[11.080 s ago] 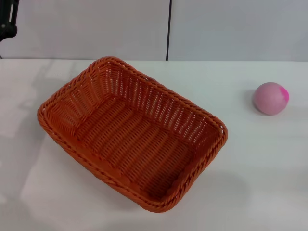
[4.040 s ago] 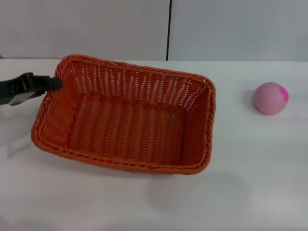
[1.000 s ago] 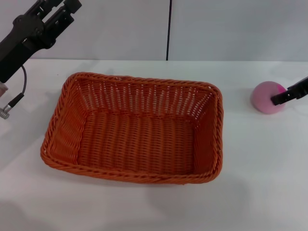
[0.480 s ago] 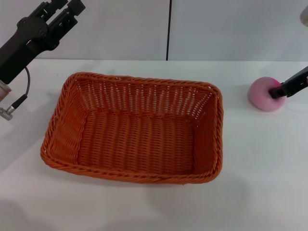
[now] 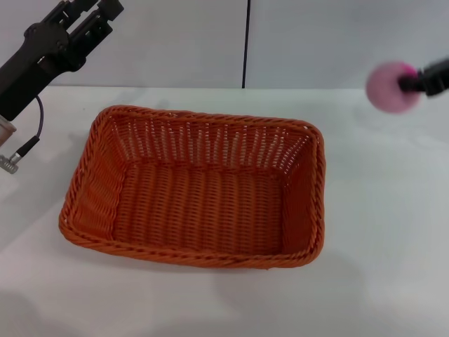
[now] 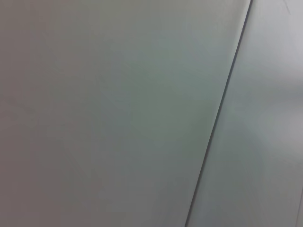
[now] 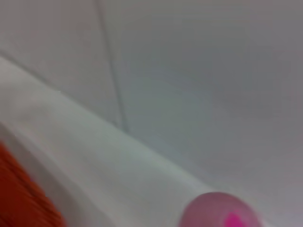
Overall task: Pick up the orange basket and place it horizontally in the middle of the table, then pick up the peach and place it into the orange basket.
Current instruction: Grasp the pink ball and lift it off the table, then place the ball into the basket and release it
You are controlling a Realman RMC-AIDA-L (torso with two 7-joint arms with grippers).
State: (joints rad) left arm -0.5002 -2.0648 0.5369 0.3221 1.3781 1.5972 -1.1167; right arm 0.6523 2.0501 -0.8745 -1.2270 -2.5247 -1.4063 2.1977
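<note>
The orange basket lies lengthwise across the middle of the white table, empty inside. The pale pink peach hangs in the air at the far right, above the table's back edge, with my right gripper shut on it from the right. In the right wrist view the peach shows with its magenta patch, and a corner of the basket is at the edge. My left gripper is raised at the upper left, away from the basket; the left wrist view shows only wall.
A grey panelled wall with a dark vertical seam stands behind the table. A cable with a small plug dangles from the left arm over the table's left side.
My right gripper closed on the peach and has lifted it off the table, up toward the wall. The basket has been turned straighter, and the left arm has moved.
</note>
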